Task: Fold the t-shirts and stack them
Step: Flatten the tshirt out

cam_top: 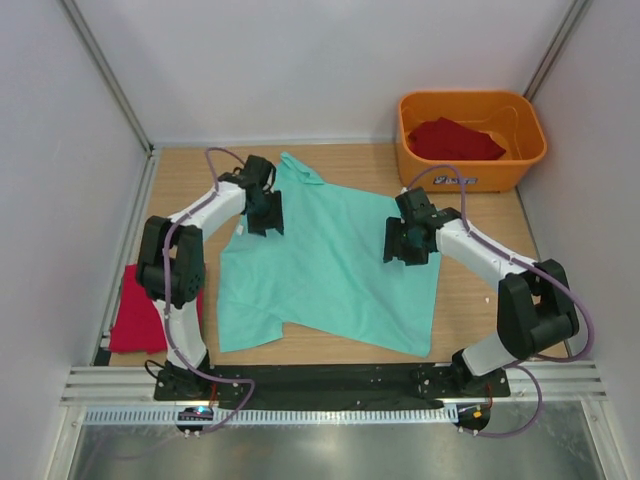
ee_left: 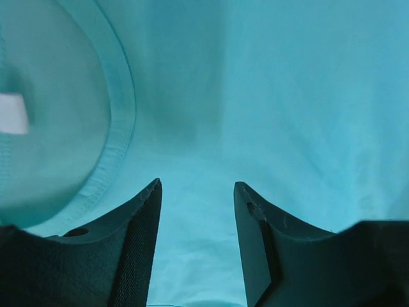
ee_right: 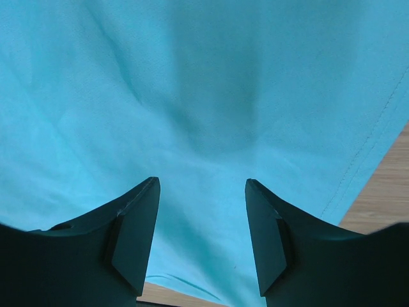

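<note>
Nearest, left, lies a folded red t-shirt (cam_top: 135, 308); the mint-green t-shirt (cam_top: 325, 280) lies spread on the surface (cam_top: 475, 215); my left pincer (ee_left: 197, 187) by its collar (ee_left: 120, 128) and right pincer (ee_right: 201, 183) at its right edge hover agape, empty; I should pinch both sides level; farthest, another red t-shirt (cam_top: 455, 140) sits in the tub (cam_top: 412, 155).

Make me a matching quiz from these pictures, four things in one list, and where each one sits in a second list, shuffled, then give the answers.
Things:
1. mint-green t-shirt
2. flat red t-shirt
3. bunched red t-shirt
4. orange tub

Places:
A. inside the tub
B. far right corner of the table
C. spread out across the middle of the table
D. at the table's left edge, near side

Pairs: 1-C, 2-D, 3-A, 4-B
</note>
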Controlling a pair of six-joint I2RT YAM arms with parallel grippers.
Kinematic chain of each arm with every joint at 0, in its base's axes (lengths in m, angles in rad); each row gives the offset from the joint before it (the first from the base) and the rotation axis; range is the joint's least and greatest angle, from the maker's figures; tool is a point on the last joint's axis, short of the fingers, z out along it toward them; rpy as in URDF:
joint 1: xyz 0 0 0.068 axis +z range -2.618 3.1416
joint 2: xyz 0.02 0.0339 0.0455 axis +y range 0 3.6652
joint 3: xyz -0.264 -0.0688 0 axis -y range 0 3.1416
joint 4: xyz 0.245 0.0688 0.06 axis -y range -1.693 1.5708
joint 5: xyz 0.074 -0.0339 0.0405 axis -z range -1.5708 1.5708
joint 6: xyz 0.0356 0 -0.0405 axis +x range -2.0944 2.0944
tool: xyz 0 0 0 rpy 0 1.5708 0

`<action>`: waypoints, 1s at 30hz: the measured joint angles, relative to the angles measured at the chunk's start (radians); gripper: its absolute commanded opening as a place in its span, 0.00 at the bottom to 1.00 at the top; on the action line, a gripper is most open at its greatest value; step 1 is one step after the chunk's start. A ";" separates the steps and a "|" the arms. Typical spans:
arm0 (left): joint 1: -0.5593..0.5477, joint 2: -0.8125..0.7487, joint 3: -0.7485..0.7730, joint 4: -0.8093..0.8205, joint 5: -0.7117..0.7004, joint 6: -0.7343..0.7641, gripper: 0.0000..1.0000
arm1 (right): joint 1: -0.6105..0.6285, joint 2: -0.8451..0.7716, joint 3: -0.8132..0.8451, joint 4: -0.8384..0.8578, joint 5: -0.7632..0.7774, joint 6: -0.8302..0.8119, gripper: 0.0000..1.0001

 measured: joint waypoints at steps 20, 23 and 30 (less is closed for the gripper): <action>-0.153 -0.318 -0.491 -0.173 -0.089 -0.229 0.57 | 0.028 0.076 0.001 0.016 0.004 0.014 0.64; -0.142 -0.335 -0.371 -0.197 -0.123 -0.210 0.56 | 0.028 0.076 0.001 0.015 0.003 0.020 0.64; -0.065 -0.116 0.045 -0.100 -0.115 -0.140 0.41 | 0.028 0.074 0.001 0.005 0.006 0.027 0.64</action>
